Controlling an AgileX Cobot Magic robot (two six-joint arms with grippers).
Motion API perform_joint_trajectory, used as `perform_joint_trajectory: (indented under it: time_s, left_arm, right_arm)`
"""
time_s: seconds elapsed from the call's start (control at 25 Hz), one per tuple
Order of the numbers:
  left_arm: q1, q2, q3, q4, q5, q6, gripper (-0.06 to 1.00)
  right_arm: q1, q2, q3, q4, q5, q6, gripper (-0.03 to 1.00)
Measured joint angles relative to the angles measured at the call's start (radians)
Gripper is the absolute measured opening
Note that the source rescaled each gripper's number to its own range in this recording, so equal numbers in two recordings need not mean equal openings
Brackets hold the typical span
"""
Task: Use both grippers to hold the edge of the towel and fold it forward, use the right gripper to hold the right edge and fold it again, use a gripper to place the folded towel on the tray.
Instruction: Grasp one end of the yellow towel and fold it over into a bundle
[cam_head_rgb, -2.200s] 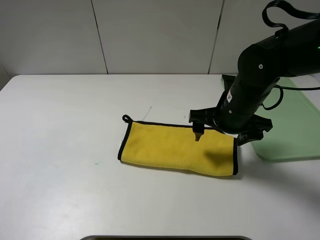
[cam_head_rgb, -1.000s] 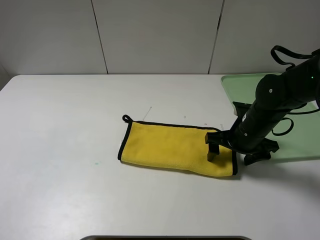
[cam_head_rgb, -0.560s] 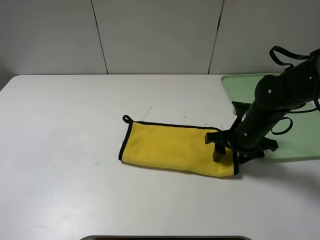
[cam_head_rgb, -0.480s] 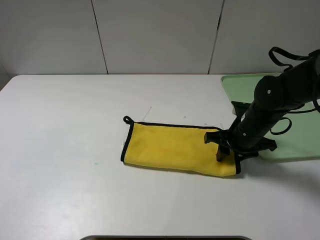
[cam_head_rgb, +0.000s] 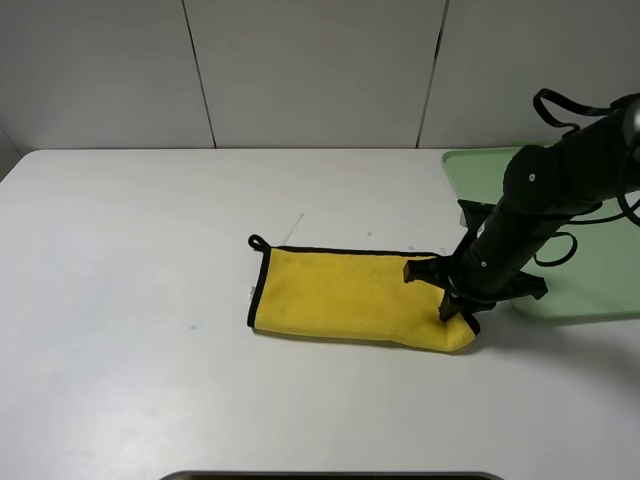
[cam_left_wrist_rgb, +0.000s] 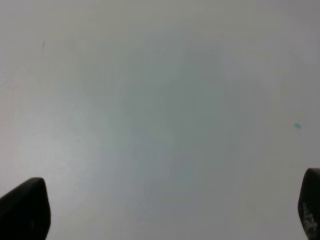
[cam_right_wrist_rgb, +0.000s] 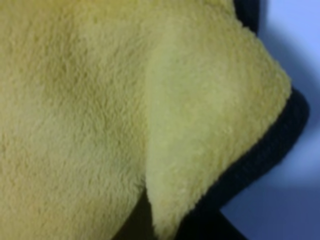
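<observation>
Yellow towel (cam_head_rgb: 340, 295) sat half-folded on the surface (cam_head_rgb: 150, 250), near the tray (cam_head_rgb: 600, 275). Right pincer (cam_head_rgb: 452, 310) had just clenched its right edge (cam_right_wrist_rgb: 265, 160), bunching it; second fold could start. Left pincer (cam_left_wrist_rgb: 167, 210) stayed spread, empty.

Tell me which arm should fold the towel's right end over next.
Right: the right gripper is shut on the towel's right edge; the left gripper is open with only table under it.

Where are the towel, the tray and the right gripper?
towel (cam_head_rgb: 340, 295): exterior high view, middle of yellow cloth.
tray (cam_head_rgb: 600, 285): exterior high view, bare green floor.
right gripper (cam_head_rgb: 448, 309): exterior high view, between its fingertips.
</observation>
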Motion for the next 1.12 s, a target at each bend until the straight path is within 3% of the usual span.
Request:
perform_joint_trajectory:
  time_s: [0.72,1.12]
  left_arm:
    - [0.000,0.000,0.000,0.000,0.000,0.000,1.00]
    - [0.000,0.000,0.000,0.000,0.000,0.000,1.00]
  right_arm:
    - [0.000,-0.048,-0.363,-0.207,0.356,-0.021,0.04]
    - [0.000,-0.048,-0.501,-0.394,0.439,-0.045,0.04]
